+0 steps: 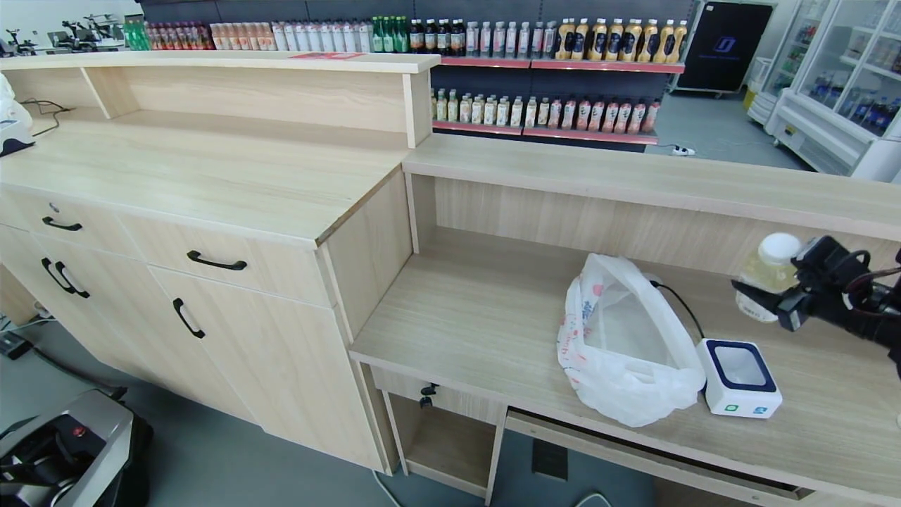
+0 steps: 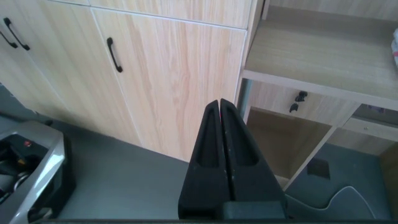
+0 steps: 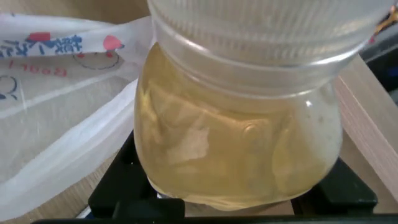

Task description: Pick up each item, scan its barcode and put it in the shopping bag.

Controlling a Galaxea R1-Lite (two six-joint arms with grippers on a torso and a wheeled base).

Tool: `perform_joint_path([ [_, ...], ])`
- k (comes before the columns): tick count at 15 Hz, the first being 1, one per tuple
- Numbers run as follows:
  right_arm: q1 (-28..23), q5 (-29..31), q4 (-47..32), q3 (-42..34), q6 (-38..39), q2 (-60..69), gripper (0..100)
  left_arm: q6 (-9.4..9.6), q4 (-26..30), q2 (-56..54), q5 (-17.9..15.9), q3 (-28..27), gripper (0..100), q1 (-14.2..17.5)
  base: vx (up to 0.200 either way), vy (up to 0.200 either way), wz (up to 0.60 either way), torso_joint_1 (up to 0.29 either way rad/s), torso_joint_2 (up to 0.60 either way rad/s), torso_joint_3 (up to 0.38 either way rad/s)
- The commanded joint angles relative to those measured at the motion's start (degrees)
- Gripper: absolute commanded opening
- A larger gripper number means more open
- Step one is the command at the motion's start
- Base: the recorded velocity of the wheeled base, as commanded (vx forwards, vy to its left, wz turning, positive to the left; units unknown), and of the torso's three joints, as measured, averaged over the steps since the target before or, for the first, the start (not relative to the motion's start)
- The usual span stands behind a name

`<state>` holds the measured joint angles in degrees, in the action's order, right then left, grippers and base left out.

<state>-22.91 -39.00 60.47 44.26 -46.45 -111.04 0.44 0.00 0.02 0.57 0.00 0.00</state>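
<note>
Bottle of pale yellow liquid with a white cap is gripped in the right hand, whose fingers clamp its lower body from both sides; it hangs upright above the worktop, clear of the surface, a little beyond the scanner and to its right; I judge it is held low on the body so that the label is left free to face the scanner's window, though no barcode can be made out. Nearer in, the left hand is closed on nothing, fingers pressed flat together; it hangs low before the cabinet doors, well apart from the work, and parked there it likely keeps out of the right arm's way. The scanner stands near the worktop's front edge with its window facing up, so that an item can be passed over it; its black cable runs off behind the shopping bag. That bag, white plastic, lies slumped just beside the scanner on its left and seems to touch it; its mouth gapes open toward the bottle's side, which should make the drop after scanning a short one. Farther back, store shelves carry drinks in two rows. Counted: one bottle in hand; one scanner; one bag; one cable; two hands; the shelf bottles are too many to count.
</note>
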Motion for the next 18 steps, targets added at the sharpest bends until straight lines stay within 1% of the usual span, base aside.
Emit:
perform_joint_path([
  [1, -0.74, 7.01, -9.14, 2.23, 8.92, 11.46, 0, 0.00, 0.00, -0.02, 0.04, 0.00, 0, 0.00, 0.000, 0.000, 0.00, 0.000, 0.00, 0.000],
  [2, -0.74, 11.22, -12.56, 2.49, 11.29, 12.87, 0, 0.00, 0.00, -0.02, 0.04, 0.00, 0, 0.00, 0.000, 0.000, 0.00, 0.000, 0.00, 0.000],
  [3, -0.65, 14.12, -14.32, 2.58, 14.28, 13.49, 0, 0.00, 0.00, -0.02, 0.04, 0.00, 0, 0.00, 0.000, 0.000, 0.00, 0.000, 0.00, 0.000],
  [4, -0.38, 16.59, -15.20, 2.32, 18.41, 14.19, 0, 0.00, 0.00, -0.02, 0.04, 0.00, 0, 0.00, 0.000, 0.000, 0.00, 0.000, 0.00, 0.000],
  [5, -0.30, 18.26, -15.29, 1.70, 20.69, 14.45, 0, 0.00, 0.00, -0.02, 0.04, 0.00, 0, 0.00, 0.000, 0.000, 0.00, 0.000, 0.00, 0.000],
  [8, -0.38, 19.84, -12.92, 0.91, 20.78, 14.89, 0, 0.00, 0.00, -0.02, 0.04, 0.00, 0, 0.00, 0.000, 0.000, 0.00, 0.000, 0.00, 0.000],
  [11, 0.58, 25.02, -9.14, -1.02, 20.78, 14.89, 0, 0.00, 0.00, -0.02, 0.04, 0.00, 0, 0.00, 0.000, 0.000, 0.00, 0.000, 0.00, 0.000],
  [16, 1.64, 25.64, -8.35, -1.55, 21.13, 15.07, 0, 0.00, 0.00, -0.02, 0.04, 0.00, 0, 0.00, 0.000, 0.000, 0.00, 0.000, 0.00, 0.000],
  [18, 2.95, 26.08, -7.20, -2.25, 21.31, 14.72, 0, 0.00, 0.00, -0.02, 0.04, 0.00, 0, 0.00, 0.000, 0.000, 0.60, 0.000, 0.00, 0.002],
])
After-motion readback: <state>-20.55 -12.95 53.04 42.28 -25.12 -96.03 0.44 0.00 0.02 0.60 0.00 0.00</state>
